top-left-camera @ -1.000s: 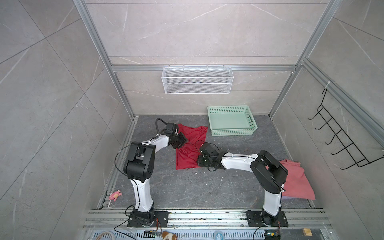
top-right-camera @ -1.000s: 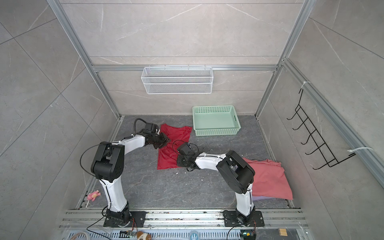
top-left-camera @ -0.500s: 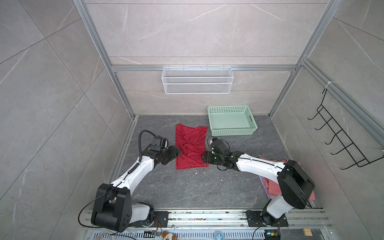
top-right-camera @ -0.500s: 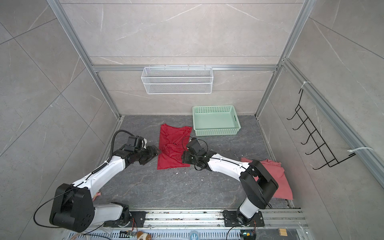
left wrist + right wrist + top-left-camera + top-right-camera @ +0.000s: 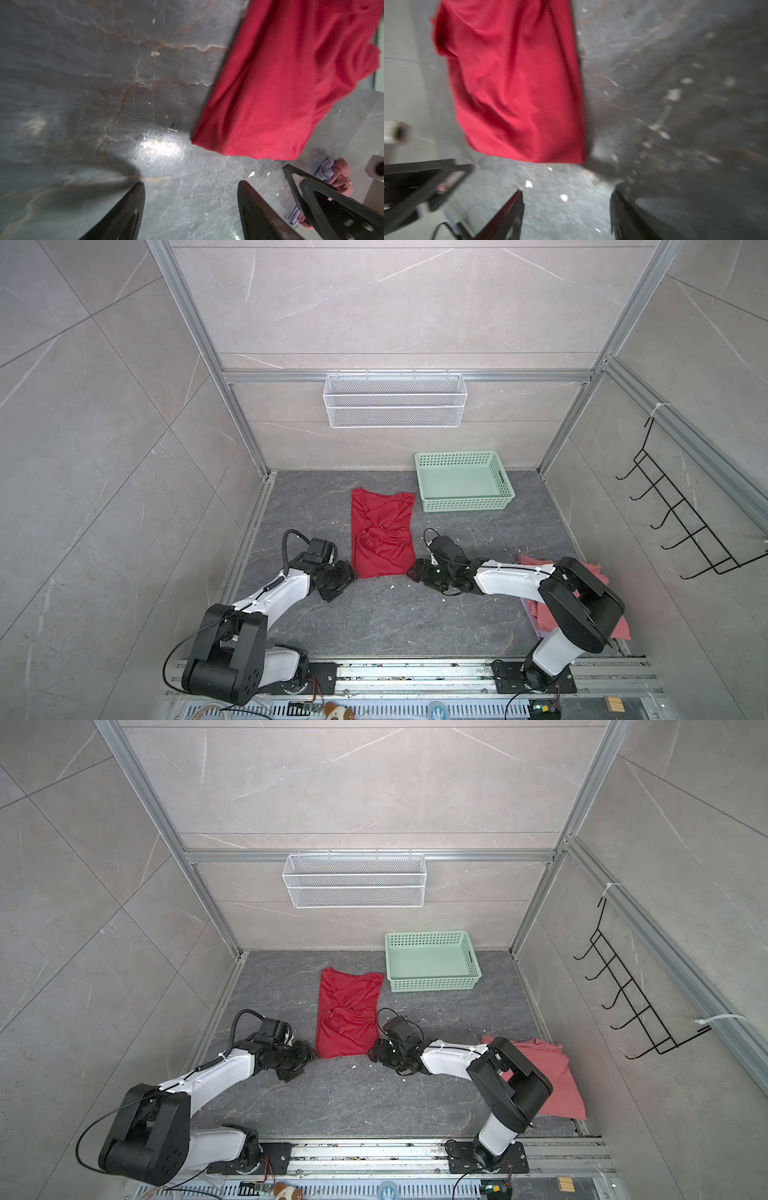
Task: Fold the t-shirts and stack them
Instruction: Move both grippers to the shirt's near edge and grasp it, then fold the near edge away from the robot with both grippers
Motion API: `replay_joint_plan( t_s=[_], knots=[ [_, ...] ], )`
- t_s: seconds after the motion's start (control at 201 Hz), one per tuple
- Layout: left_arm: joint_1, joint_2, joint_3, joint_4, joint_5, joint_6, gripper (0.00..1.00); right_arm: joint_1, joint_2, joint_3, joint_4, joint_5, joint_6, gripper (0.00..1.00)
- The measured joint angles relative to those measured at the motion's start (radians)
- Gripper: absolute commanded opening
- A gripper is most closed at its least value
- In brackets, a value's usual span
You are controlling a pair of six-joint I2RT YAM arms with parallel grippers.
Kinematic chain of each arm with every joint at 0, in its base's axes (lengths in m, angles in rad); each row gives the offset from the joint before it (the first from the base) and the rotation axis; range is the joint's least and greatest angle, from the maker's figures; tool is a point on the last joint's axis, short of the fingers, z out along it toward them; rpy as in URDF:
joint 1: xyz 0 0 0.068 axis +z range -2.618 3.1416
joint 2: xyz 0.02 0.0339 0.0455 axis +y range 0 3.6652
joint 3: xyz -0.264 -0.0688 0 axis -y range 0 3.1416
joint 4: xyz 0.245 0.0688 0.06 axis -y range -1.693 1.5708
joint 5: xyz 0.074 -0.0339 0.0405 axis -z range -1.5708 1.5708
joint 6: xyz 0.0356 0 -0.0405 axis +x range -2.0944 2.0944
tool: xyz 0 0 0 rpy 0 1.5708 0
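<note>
red t-shirt [image 5: 382, 537]: lying rumpled mid-floor, just beside the green basket [image 5: 465, 504]
left gripper [image 5: 347, 577]: sitting low just off the shirt's near left corner, jaws gaping wide, gripping nothing
right gripper [image 5: 413, 570]: sitting just off the near right corner, jaws gaping wide, gripping nothing
pink t-shirt [image 5: 552, 1077]: lying bunched behind the right arm, well apart from both grippers
lavender t-shirt [image 5: 325, 169]: peeking out beside the pink one

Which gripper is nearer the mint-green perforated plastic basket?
Right. The right gripper is at the red cloth t-shirt's near corner on the basket's side; the left gripper is across the shirt.
</note>
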Motion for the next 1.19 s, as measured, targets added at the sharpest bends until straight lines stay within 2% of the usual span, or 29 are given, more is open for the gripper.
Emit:
replay_joint_plan(
  t_s=[0.154, 0.249, 0.329, 0.413, 0.488, 0.592, 0.687, 0.851, 1.02, 1.19],
  knots=[
    [0.000, 0.068, 0.014, 0.117, 0.039, -0.026, 0.66, 0.000, 0.051, 0.003, 0.112, -0.006, 0.052, 0.62],
    [-0.001, 0.113, 0.026, 0.182, 0.061, -0.040, 0.61, 0.000, 0.083, 0.022, 0.145, -0.006, 0.072, 0.56],
    [-0.001, 0.135, 0.028, 0.220, 0.073, -0.051, 0.54, 0.000, 0.106, 0.039, 0.155, -0.003, 0.079, 0.47],
    [-0.002, 0.149, 0.027, 0.238, 0.074, -0.055, 0.40, 0.000, 0.122, 0.051, 0.144, 0.010, 0.090, 0.30],
    [-0.002, 0.164, 0.026, 0.254, 0.076, -0.061, 0.21, 0.000, 0.129, 0.059, 0.124, 0.024, 0.086, 0.18],
    [-0.002, 0.180, 0.021, 0.258, 0.071, -0.069, 0.00, 0.000, 0.135, 0.077, 0.078, 0.047, 0.061, 0.08],
    [-0.002, 0.178, 0.021, 0.256, 0.069, -0.068, 0.00, 0.000, 0.136, 0.098, 0.032, 0.062, 0.030, 0.01],
    [-0.002, 0.108, -0.010, 0.211, 0.064, -0.066, 0.00, 0.004, 0.116, 0.115, -0.055, 0.077, -0.053, 0.00],
    [-0.013, -0.122, -0.108, 0.096, 0.061, -0.074, 0.00, 0.055, 0.029, 0.093, -0.187, 0.088, -0.137, 0.00],
    [-0.023, -0.404, -0.161, -0.109, 0.058, -0.102, 0.00, 0.184, -0.120, 0.048, -0.306, 0.146, -0.162, 0.00]
  ],
)
